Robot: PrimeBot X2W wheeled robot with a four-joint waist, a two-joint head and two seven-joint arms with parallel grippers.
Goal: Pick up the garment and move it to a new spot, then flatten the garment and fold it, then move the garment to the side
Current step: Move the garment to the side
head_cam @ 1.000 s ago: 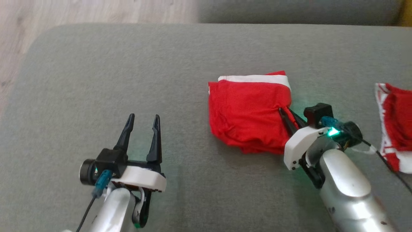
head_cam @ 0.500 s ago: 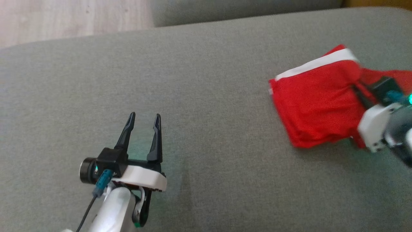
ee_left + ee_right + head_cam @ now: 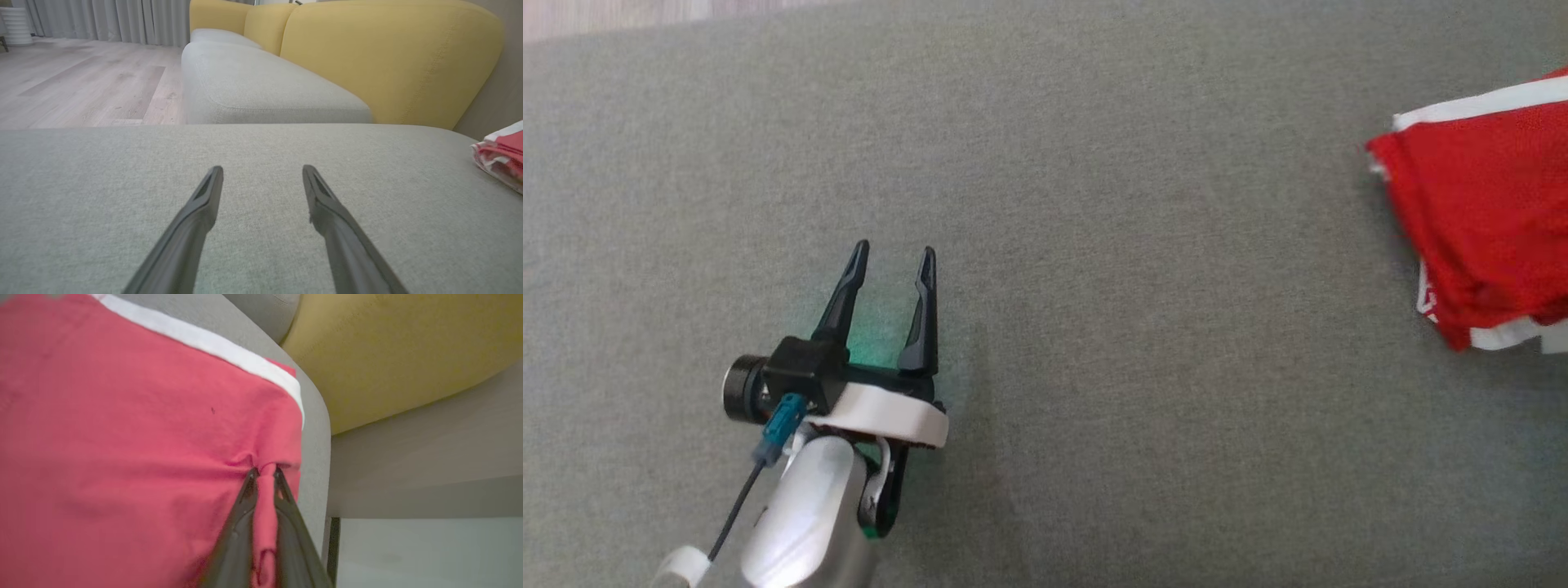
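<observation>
The garment [image 3: 1482,212] is red with white trim, folded, and lies on the grey sofa cushion [image 3: 1094,245] at the head view's right edge. In the right wrist view the garment [image 3: 122,437] spreads across the left side, and my right gripper [image 3: 264,473] is shut on a pinched ridge of its red fabric close to the cushion's rim. My left gripper [image 3: 892,255] hovers low over bare cushion far to the garment's left, open with nothing between its fingers. The left wrist view shows my left gripper [image 3: 262,169] open, with red and white cloth [image 3: 500,153] at the right edge.
White-striped cloth edges [image 3: 1511,336] poke out under the garment's near side. A yellow backrest [image 3: 388,61] and a second grey seat [image 3: 253,81] stand beyond the cushion, with wooden floor [image 3: 81,81] to their left. The cushion drops off just past the pinch [image 3: 316,428].
The head camera has swung, shifting the whole picture. My right gripper has carried the garment rightward and left the head view. The left gripper stays open and barely moved.
</observation>
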